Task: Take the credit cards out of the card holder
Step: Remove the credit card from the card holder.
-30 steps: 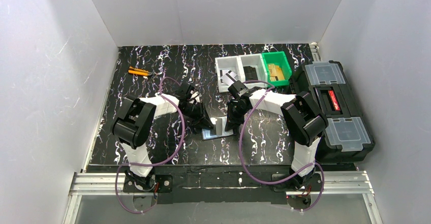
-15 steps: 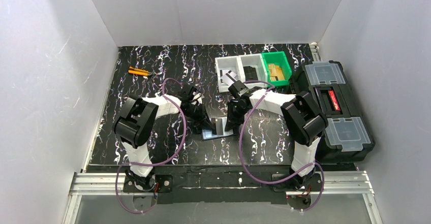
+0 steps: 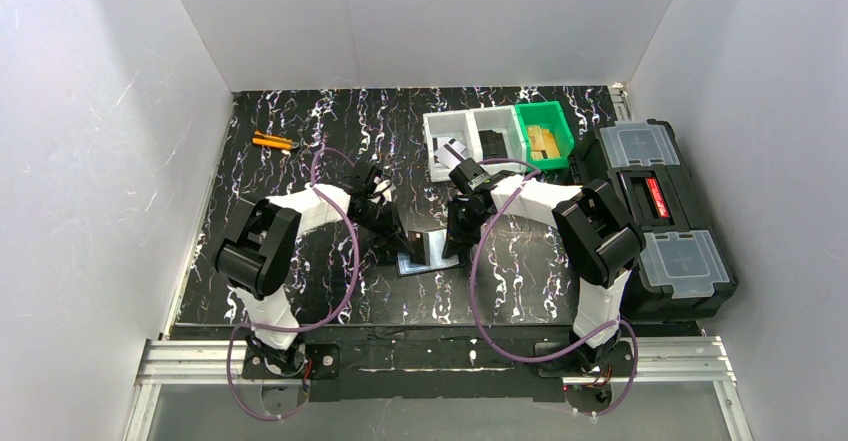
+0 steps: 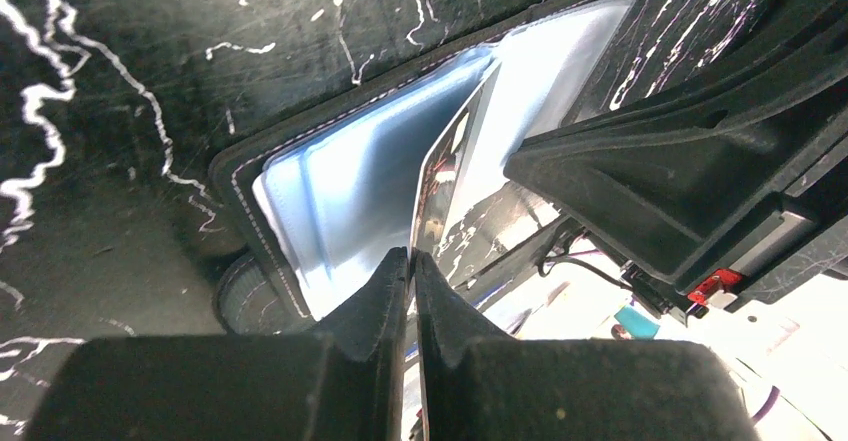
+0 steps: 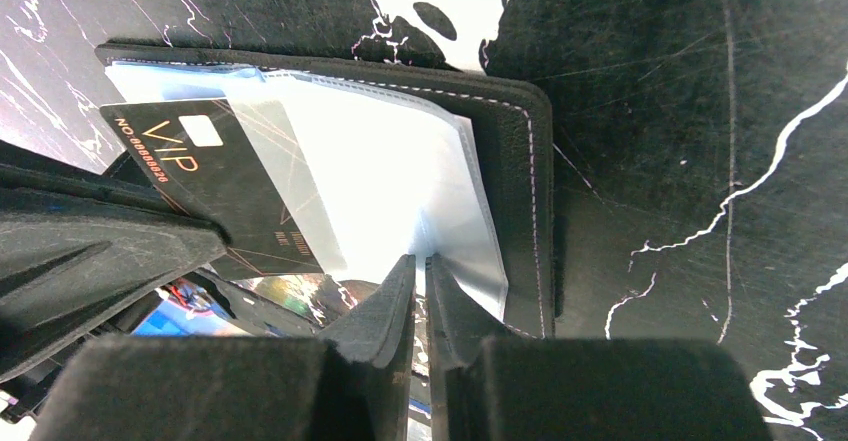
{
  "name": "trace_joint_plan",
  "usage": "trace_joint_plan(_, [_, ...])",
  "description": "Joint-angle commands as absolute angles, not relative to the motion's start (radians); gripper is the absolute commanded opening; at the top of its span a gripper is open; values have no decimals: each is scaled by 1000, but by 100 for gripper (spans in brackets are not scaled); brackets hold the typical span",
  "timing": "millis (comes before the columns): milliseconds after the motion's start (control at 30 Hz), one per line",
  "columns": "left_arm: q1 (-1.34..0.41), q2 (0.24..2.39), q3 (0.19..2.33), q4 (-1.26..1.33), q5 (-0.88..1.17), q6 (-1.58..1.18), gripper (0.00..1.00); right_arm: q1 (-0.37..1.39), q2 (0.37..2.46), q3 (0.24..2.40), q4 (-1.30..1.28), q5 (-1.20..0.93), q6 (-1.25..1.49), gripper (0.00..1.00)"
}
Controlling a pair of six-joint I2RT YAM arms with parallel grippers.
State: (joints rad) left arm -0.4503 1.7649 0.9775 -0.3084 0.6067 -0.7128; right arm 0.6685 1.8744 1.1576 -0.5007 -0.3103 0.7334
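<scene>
The black card holder (image 3: 425, 259) lies open on the table, its glossy blue-grey inside (image 4: 340, 181) facing up. My left gripper (image 4: 411, 256) is shut on the edge of a dark credit card (image 4: 441, 171). The card carries orange "VIP" lettering (image 5: 215, 186) and stands partly out of a clear sleeve. My right gripper (image 5: 420, 261) is shut on that clear sleeve of the card holder (image 5: 528, 191), at its right side. In the top view the left gripper (image 3: 402, 244) and the right gripper (image 3: 452, 243) meet over the holder. I cannot see any other cards.
Two white bins (image 3: 468, 141) and a green bin (image 3: 545, 129) holding tan blocks stand at the back right. A large black toolbox (image 3: 655, 211) with clear lids lies along the right edge. An orange tool (image 3: 272, 142) lies at the back left.
The left arm's elbow has swung a little towards the near left, while its gripper stays at the holder. The right arm has not moved.
</scene>
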Motion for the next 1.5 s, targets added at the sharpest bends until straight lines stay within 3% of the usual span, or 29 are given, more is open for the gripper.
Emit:
trace_joint_plan(0, [-433, 1692, 995, -410, 548, -672, 0, 673, 1929, 1147, -505, -243, 719, 15])
trace_joint_plan(733, [-418, 1559, 1115, -563, 512, -611, 0, 673, 1823, 1247, -582, -235, 711, 21])
trace_joint_plan(900, [-415, 1533, 1148, -576, 521, -614, 0, 670, 1762, 1282, -614, -222, 708, 36])
trace_joint_plan(1133, [-410, 1501, 1189, -594, 534, -617, 0, 646, 1636, 1305, -645, -181, 699, 97])
trace_joint_plan(1467, [-408, 1465, 1217, -549, 612, -658, 0, 573, 1440, 1155, -457, -255, 776, 98])
